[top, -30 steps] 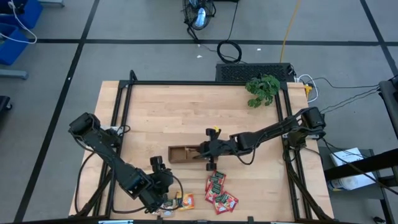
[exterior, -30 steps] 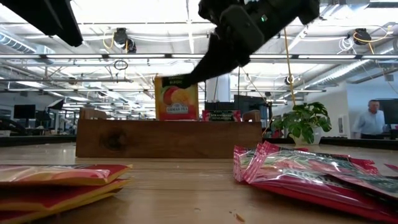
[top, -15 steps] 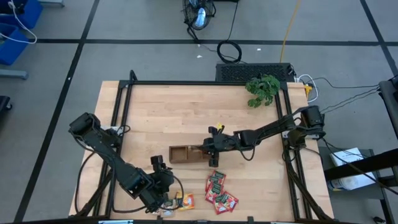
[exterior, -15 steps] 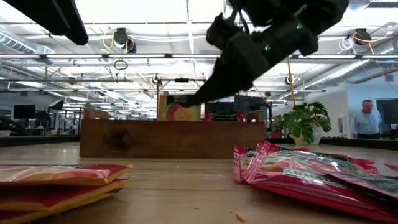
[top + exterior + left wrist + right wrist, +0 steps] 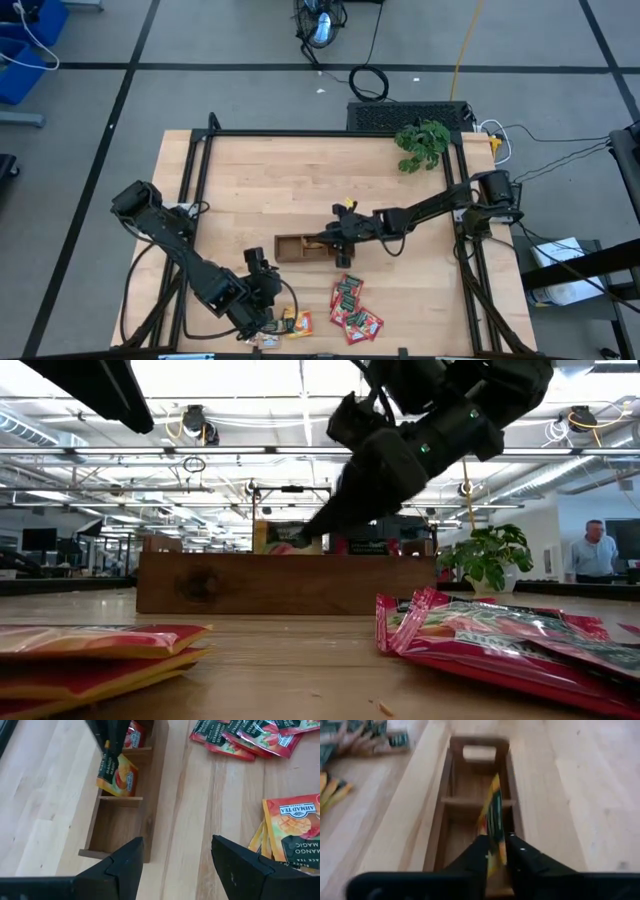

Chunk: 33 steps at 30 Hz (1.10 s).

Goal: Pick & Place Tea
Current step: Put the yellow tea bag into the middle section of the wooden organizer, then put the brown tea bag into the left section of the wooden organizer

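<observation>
A flat square orange tea sachet [image 5: 118, 776], printed with a peach and a dark green band, stood on edge in the middle compartment of the brown tray [image 5: 125, 825], upper left of the left wrist frame; the right gripper [image 5: 494, 851] pinched it between nearly closed fingers; red sachets [image 5: 353, 308] lay at lower centre of the overhead frame; the left gripper [image 5: 176, 862] hung partly open, empty, beside more orange sachets [image 5: 295, 827].

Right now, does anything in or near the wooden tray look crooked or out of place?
One orange sachet leans tilted in the tray's middle compartment, standing on edge between the right claw's fingers rather than lying flat. Nothing looks spilled or damaged.
</observation>
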Each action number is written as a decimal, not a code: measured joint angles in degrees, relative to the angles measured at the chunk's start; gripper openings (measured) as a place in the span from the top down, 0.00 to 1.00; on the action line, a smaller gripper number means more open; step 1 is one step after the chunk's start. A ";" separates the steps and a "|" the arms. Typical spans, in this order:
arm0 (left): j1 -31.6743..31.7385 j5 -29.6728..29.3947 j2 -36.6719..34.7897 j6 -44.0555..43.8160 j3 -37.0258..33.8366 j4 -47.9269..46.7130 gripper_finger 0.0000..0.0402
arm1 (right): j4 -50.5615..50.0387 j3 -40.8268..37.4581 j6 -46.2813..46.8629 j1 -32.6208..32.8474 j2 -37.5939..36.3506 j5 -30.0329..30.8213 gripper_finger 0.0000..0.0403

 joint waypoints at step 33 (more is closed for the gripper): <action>-14.93 -7.01 0.00 -21.96 0.00 -11.28 0.42 | 1.38 -5.55 -3.77 23.75 -15.12 5.63 0.48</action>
